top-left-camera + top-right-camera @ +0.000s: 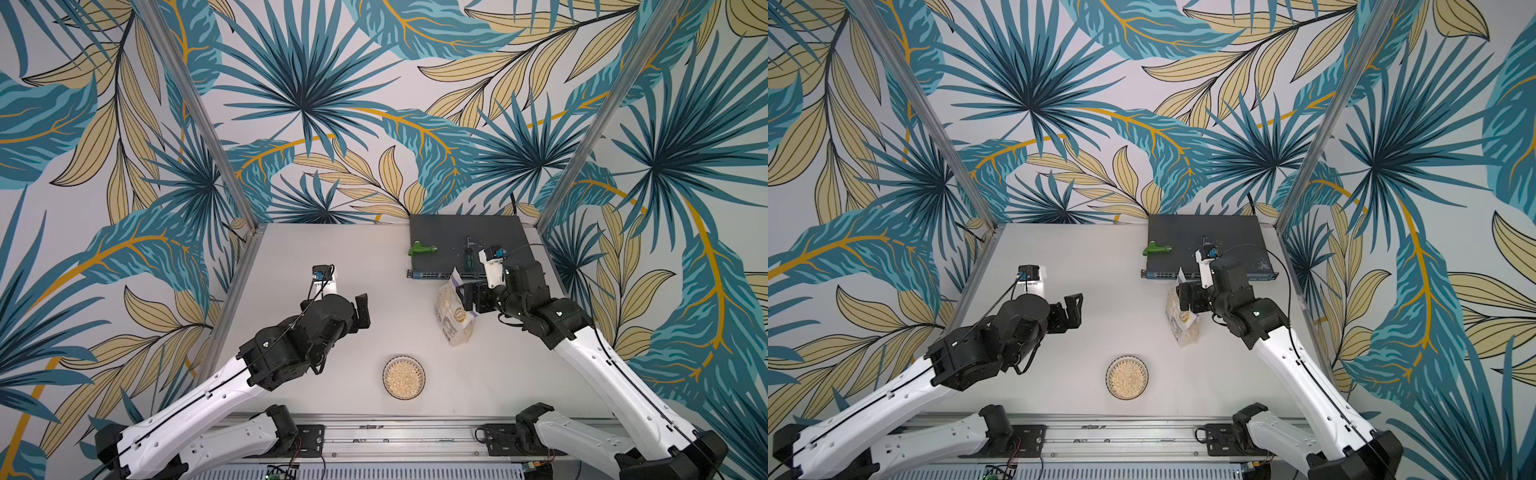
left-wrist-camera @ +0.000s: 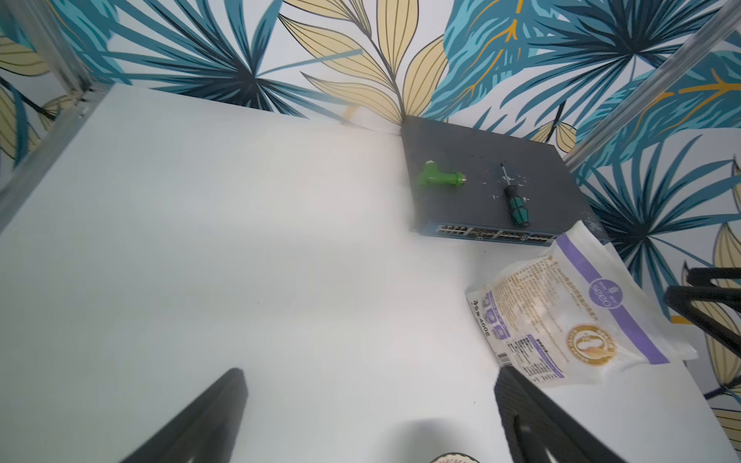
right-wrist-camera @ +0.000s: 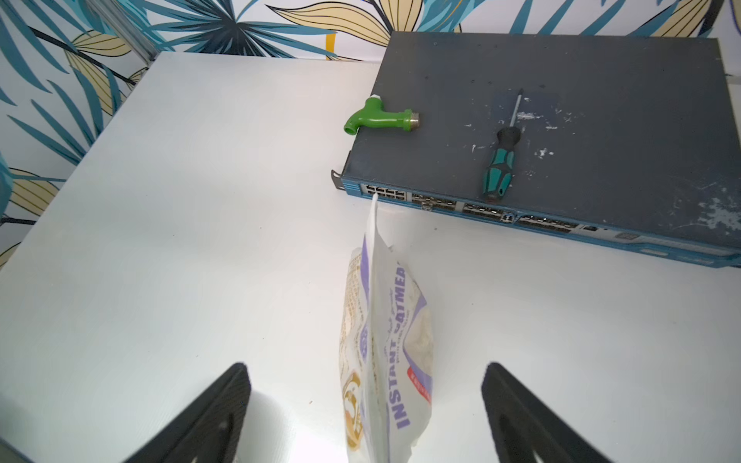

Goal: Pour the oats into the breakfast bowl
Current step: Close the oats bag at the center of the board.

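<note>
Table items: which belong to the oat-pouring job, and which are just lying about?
Job: oat pouch; breakfast bowl, holding oats.
Lying about: network switch; green plastic tap and screwdriver, both on top of it.

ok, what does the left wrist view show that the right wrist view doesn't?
Only left wrist: the oats pouch showing its broad face with the gold emblem, a sliver of the breakfast bowl rim, and the open left gripper. Only right wrist: the pouch edge-on between the open right gripper, jaws clear of it, with INSTANT OATMEAL lettering. Both: the pouch, plus the network switch carrying the green pipe fitting and the screwdriver.
</note>
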You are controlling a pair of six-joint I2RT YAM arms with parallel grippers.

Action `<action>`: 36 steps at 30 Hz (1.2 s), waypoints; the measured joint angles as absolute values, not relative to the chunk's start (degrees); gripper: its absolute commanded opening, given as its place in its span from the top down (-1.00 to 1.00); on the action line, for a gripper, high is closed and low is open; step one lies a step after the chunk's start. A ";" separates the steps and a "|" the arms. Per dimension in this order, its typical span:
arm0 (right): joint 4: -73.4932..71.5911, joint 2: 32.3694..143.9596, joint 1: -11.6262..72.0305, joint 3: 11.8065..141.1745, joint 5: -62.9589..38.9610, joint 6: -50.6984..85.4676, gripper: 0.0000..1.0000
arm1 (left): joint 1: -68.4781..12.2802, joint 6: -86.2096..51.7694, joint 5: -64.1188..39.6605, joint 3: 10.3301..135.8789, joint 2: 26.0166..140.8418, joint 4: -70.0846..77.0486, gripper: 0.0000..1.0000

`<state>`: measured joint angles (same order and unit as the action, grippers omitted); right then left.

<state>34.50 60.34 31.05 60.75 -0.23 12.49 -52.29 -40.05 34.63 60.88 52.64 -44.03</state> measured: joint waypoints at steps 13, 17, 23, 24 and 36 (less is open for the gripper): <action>34.70 62.04 31.88 56.77 -1.50 13.50 0.00 | -52.29 -33.63 37.82 57.32 50.35 -43.44 -1.00; 34.81 62.15 31.88 56.77 -0.36 13.58 0.33 | -52.29 -33.43 39.07 56.93 48.99 -43.35 -1.00; 34.79 62.70 31.88 56.77 0.51 13.23 0.74 | -52.29 -33.45 39.90 56.93 48.88 -43.33 -1.00; 34.79 62.76 31.88 56.77 0.75 13.21 0.91 | -52.29 -33.45 39.97 56.93 48.88 -43.31 -1.00; 30.83 60.16 31.88 54.22 1.74 13.26 -0.99 | -52.29 -33.19 44.18 55.53 48.88 -39.51 -1.00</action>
